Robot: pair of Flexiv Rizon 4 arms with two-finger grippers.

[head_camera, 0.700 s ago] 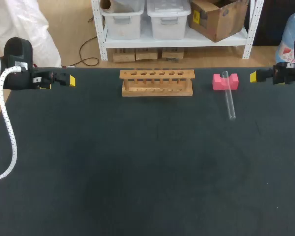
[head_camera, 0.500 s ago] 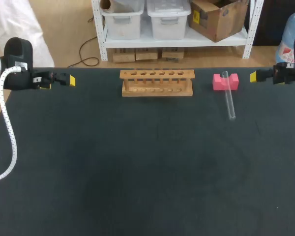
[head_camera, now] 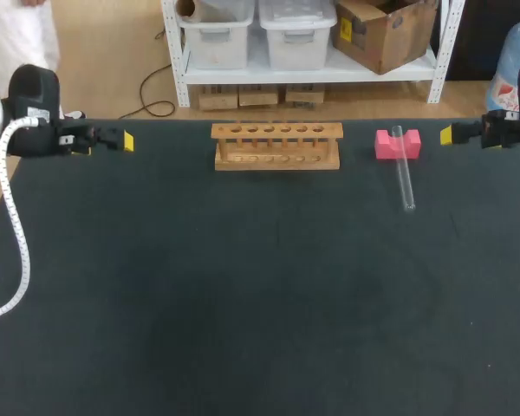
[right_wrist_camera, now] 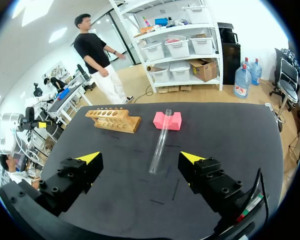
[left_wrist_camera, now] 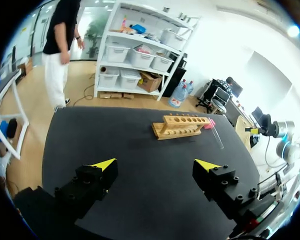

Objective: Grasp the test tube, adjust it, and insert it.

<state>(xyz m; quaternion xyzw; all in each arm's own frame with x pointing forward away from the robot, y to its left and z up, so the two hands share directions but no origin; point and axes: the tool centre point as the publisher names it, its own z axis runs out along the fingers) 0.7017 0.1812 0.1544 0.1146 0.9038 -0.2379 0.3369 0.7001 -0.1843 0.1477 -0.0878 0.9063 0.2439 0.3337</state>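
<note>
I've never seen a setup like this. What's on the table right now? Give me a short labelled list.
test tube: lying down, one end propped in the notch of the pink block, the other on the table
rack: wooden, one row of holes, all empty, beside the block
left gripper: open, holding nothing, at the table's left edge
right gripper: open, holding nothing, at the right edge, nearer the tube
task stage: tube not yet grasped

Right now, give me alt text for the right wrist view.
A clear test tube lies ahead of the open right hand, its far end resting on a pink block; a wooden test tube rack stands beside the block.
</note>
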